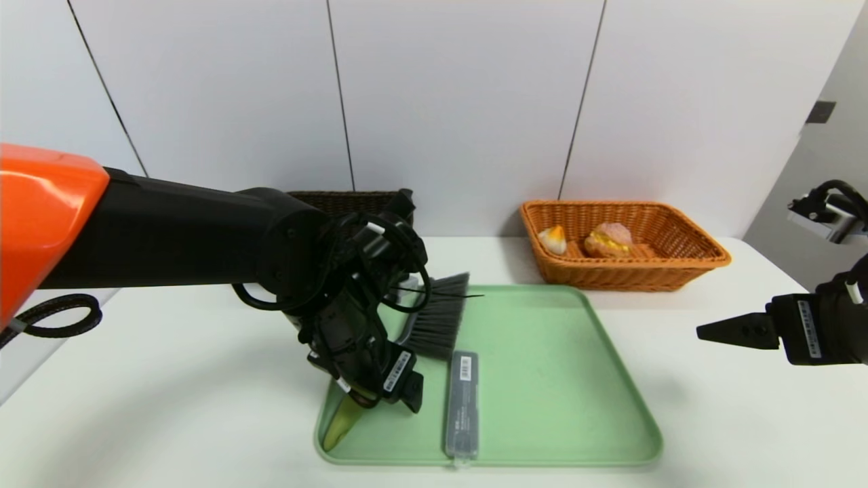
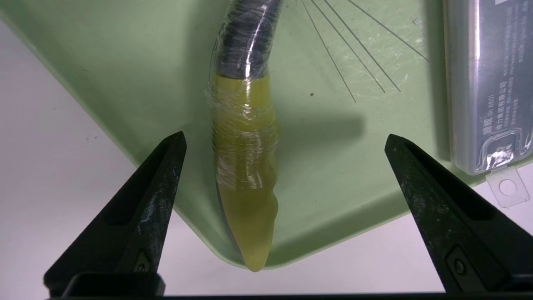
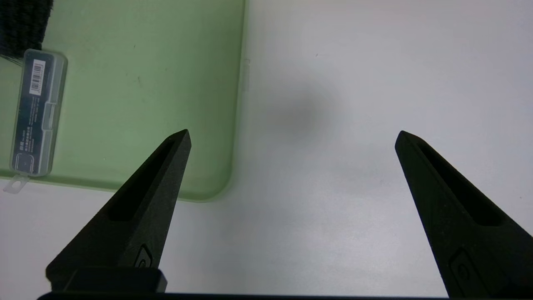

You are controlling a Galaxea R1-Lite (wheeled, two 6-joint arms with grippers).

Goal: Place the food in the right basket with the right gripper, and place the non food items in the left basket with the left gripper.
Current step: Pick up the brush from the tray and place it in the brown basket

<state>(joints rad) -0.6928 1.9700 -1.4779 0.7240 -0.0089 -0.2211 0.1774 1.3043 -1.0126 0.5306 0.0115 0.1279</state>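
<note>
The hand brush lies on the green tray [image 1: 556, 379], with its grey bristles [image 1: 437, 318] toward the back and its green handle [image 1: 338, 425] at the tray's near left corner. My left gripper [image 1: 383, 401] hangs open just above that handle [image 2: 245, 166], one finger on either side and neither touching. The slim grey case [image 1: 462, 403] lies beside it on the tray. Both pastries, the pale bun [image 1: 553, 238] and the cream puff [image 1: 607, 240], sit in the orange right basket [image 1: 610, 276]. The dark left basket [image 1: 339, 201] is mostly hidden behind my left arm. My right gripper [image 1: 705, 332] hovers open and empty over the table, right of the tray.
The tray's right half [image 3: 145, 83] is bare, and the case [image 3: 37, 112] lies at its near edge. A white table [image 1: 746, 420] stretches around the tray. A white panelled wall stands right behind both baskets.
</note>
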